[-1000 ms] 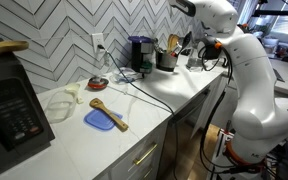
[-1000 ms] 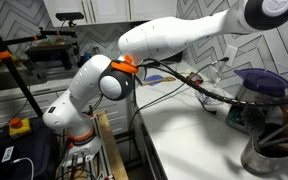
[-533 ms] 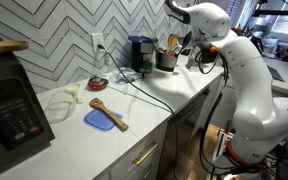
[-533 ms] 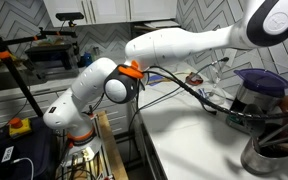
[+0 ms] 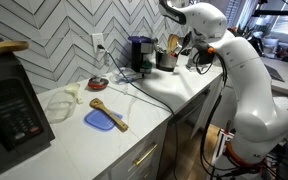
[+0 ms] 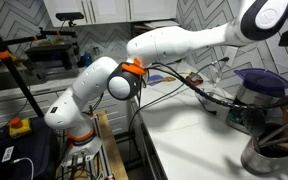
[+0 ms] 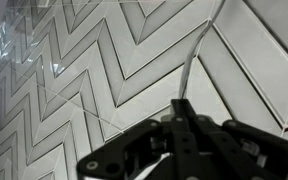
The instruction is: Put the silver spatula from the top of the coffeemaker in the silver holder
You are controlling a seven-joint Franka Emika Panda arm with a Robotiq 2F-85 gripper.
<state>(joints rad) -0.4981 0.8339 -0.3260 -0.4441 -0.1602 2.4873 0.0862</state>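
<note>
1. One white robot arm [image 5: 246, 80] stands at the end of a long white counter [image 5: 134, 135] and reaches up toward a wall of zigzag tiles [image 5: 64, 30].
2. One tool [image 7: 179, 106] shows clearly only in the wrist view. Its two dark fingers are pressed together on one silver spatula [image 7: 191, 60].
3. The silver spatula is a thin bright strip rising from between the fingers, with the wall tiles behind it. It is held up in the air, in the tool's grip. Neither exterior view shows it clearly.
4. One coffeemaker [image 5: 139, 52], black and upright, stands at the back of the counter against the wall.
5. One silver holder [image 5: 167, 60], a shiny steel pot, stands just beside the coffeemaker. Wooden handles [image 5: 173, 43] stick up from it, too crowded to count.
6. Only in an exterior view do these appear:
   - one black microwave [image 5: 9, 105] at the near end of the counter;
   - one flat blue lid [image 5: 98, 122];
   - one wooden spatula [image 5: 109, 112] lying touching the blue lid.
7. In an exterior view from the arm's base side, one orange ring [image 6: 132, 68] circles a joint. Here the coffeemaker [image 6: 256, 95] and silver holder [image 6: 269, 155] sit at the right edge, with the holder nearer the camera.
</note>
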